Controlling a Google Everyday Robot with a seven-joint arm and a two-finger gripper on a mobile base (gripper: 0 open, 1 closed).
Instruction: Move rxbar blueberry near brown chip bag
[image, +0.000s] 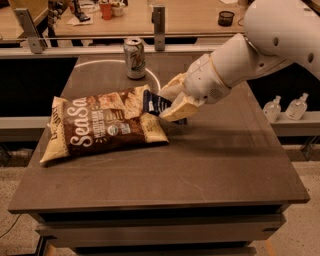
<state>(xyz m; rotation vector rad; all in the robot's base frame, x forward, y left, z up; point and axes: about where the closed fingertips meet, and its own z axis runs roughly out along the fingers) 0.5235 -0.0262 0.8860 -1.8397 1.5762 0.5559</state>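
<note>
Cream gripper, rxbar blueberry beside bag

Legible: white "SeaSa" on brown chip bag; white txt lines on rxbar blueberry, clamped in gripper at bag's edge, not readable.

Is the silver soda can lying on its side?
No, the soda can stands upright at the back of the table, behind the end effector, which holds the rxbar blueberry by the brown chip bag.
</note>
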